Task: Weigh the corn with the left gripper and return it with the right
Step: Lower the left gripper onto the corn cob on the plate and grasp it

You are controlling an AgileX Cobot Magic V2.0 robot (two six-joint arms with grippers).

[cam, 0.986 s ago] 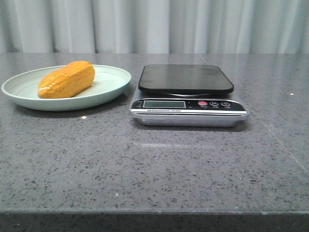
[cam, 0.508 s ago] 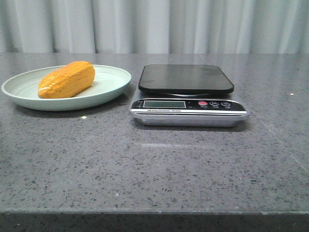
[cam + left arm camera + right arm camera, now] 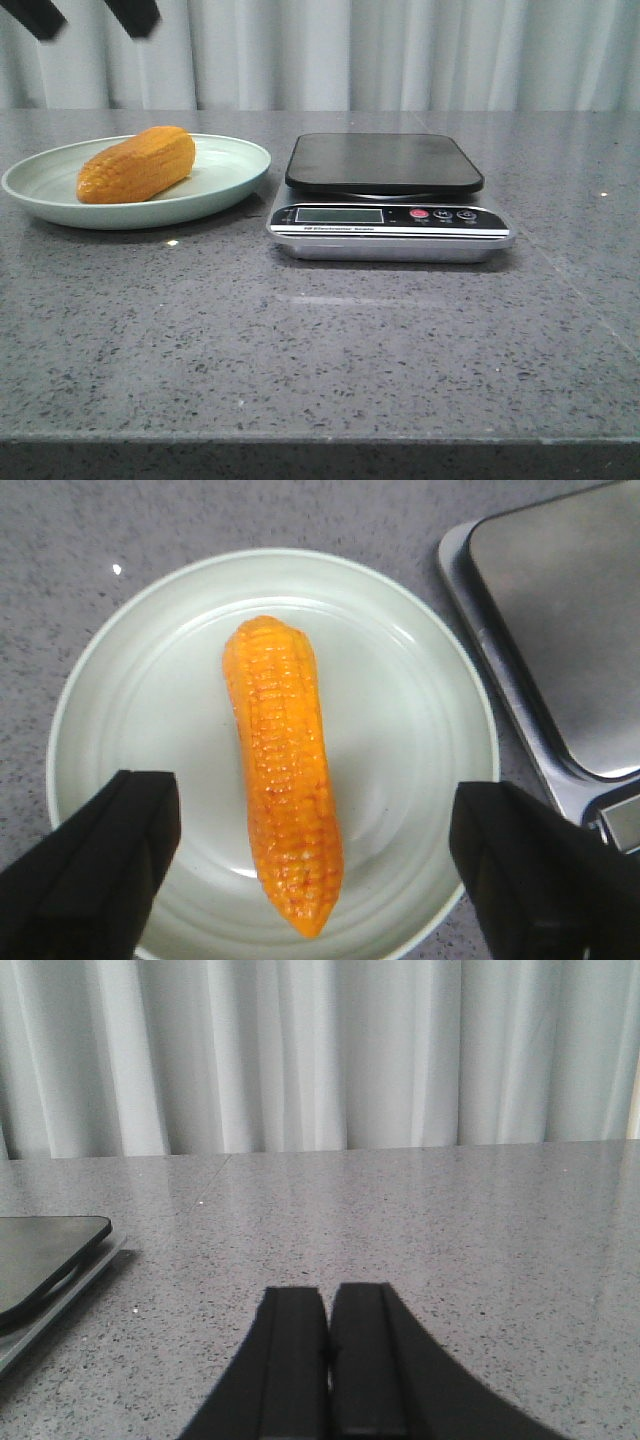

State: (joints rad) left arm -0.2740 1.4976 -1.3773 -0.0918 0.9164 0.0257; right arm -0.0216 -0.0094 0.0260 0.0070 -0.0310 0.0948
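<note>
The orange-yellow corn (image 3: 137,164) lies on a pale green plate (image 3: 235,165) at the left of the table. The left wrist view shows the corn (image 3: 283,765) lengthwise in the middle of the plate (image 3: 420,730). My left gripper (image 3: 88,17) is open, high above the plate; only its two black fingertips show at the top of the front view. In the left wrist view it (image 3: 318,855) hangs above the corn with a finger to each side, touching nothing. My right gripper (image 3: 328,1305) is shut and empty, out of the front view.
A silver kitchen scale (image 3: 385,215) with a black weighing pad (image 3: 385,162) stands right of the plate, display facing front. Its corner shows in the right wrist view (image 3: 45,1260) and the left wrist view (image 3: 560,630). White curtains hang behind the table.
My left gripper's fingertips have come into the front view at the top left, above the plate. The corn, plate and scale have not moved.
</note>
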